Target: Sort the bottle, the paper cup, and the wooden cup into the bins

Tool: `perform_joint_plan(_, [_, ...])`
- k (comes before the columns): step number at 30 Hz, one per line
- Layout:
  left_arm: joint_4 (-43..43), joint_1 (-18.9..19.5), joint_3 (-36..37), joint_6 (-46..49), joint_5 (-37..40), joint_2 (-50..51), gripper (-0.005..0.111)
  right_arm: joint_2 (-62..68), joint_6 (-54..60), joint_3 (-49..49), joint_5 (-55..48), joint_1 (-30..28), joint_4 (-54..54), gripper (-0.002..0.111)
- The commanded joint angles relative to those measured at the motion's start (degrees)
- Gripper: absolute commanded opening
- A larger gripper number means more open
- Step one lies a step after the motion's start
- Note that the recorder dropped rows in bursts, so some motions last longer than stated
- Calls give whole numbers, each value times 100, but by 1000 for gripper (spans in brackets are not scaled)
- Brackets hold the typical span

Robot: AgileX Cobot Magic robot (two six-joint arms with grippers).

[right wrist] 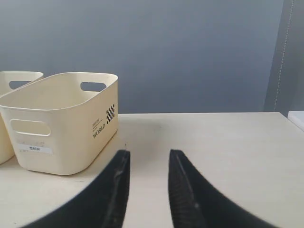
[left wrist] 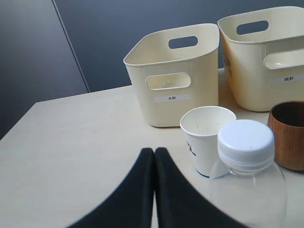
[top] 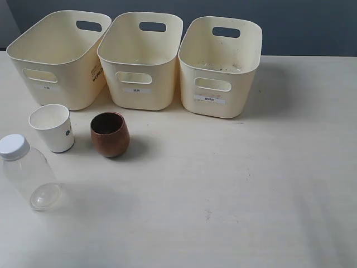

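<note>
Bottle (left wrist: 247, 183) hides paper cup (left wrist: 205, 137) partly.

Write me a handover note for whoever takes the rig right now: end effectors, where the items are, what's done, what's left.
Left end effector: shut, holding nothing, well above the table just short of the bottle.
Right end effector: open, empty, well short of the right-hand bin.
Bottle, paper cup and wooden cup: all upright on the table in front of the bins, at the left side of the exterior view.
Three bins in a row at the back; no task item in any of them.
Done: nothing sorted.
Left: all three items into bins. The left bin is labelled wooden cup, the middle one paper cup.
</note>
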State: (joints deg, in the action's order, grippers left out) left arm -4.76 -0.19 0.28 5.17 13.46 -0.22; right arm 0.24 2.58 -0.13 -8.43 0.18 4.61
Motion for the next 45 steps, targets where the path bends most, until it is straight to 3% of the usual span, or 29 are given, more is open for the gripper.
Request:
perform_joint_plan(1, [13, -4, -28, -5, -15, 22, 0, -24, 33, 13, 7, -38, 10, 28])
perform_joint_plan(30, [13, -4, -28, -5, -15, 22, 0, -24, 22, 13, 49, -38, -1, 28])
perform_joint_plan(40, [13, -4, -28, -5, -15, 22, 0, -24, 22, 13, 1603, -38, 21, 28])
perform_joint_plan(45, [13, -4, -28, -5, -15, 22, 0, -24, -676, 13, 2243, -38, 1376, 28])
